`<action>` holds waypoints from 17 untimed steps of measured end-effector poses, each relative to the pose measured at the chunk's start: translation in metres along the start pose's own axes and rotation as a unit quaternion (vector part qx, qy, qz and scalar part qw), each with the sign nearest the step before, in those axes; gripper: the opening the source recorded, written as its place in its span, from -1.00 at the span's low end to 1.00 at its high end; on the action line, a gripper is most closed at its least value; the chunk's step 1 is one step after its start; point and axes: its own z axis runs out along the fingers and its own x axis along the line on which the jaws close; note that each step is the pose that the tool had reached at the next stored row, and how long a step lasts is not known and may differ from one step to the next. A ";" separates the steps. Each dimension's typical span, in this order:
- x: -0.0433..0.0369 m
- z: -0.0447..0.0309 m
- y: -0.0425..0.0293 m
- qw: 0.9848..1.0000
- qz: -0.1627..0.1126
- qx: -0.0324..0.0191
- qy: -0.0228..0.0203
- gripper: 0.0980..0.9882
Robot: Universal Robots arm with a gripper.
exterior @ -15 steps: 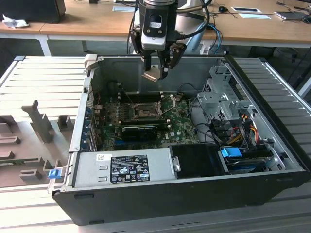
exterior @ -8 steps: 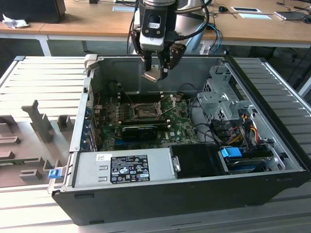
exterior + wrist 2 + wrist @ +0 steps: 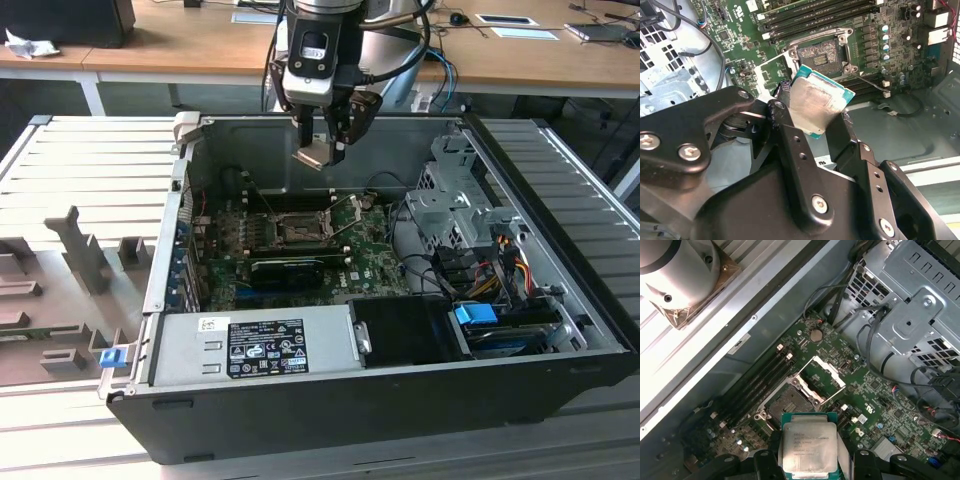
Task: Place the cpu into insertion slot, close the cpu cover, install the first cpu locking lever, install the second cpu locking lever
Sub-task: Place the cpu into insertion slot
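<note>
in the exterior view, the pincer point(image 3: 322, 152) is hanging over the open computer case point(image 3: 560, 300), clamping the cpu point(image 3: 312, 156) at a tilt. the insertion slot point(image 3: 298, 230) is lying uncovered on the green motherboard point(image 3: 375, 265) below, well apart from the chip. a long black card point(image 3: 290, 268) is sitting near the slot, a grey power supply point(image 3: 265, 345) is lying at the case's near edge, and a drive cage point(image 3: 455, 190) with bundled cables point(image 3: 480, 270) is crowding the exterior view's right. a wooden desk point(image 3: 200, 40) is running behind the case.

in the second wrist view, the black fingers point(image 3: 790, 140) are pressing on opposite edges of the cpu point(image 3: 827, 92), its metal top showing between them. the slot point(image 3: 821, 54) is sitting beyond the chip, with the memory slots point(image 3: 815, 15) just beside it.

in the first wrist view, the cpu point(image 3: 807, 445) is hovering well above the slot point(image 3: 789, 404), not touching it. the cpu cover point(image 3: 829, 371) is standing flipped open beside the slot, leaving the pins exposed. the cables point(image 3: 875, 340) are trailing from the drive cage point(image 3: 920, 300), off to one side of the slot.
</note>
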 end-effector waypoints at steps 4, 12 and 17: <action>0.0000 0.0002 0.0000 1.000 0.007 0.000 -0.001 -0.04; 0.0000 0.0008 -0.0001 1.000 0.028 -0.001 -0.002 -0.04; 0.0000 0.0016 -0.0001 0.999 0.052 -0.001 -0.005 -0.04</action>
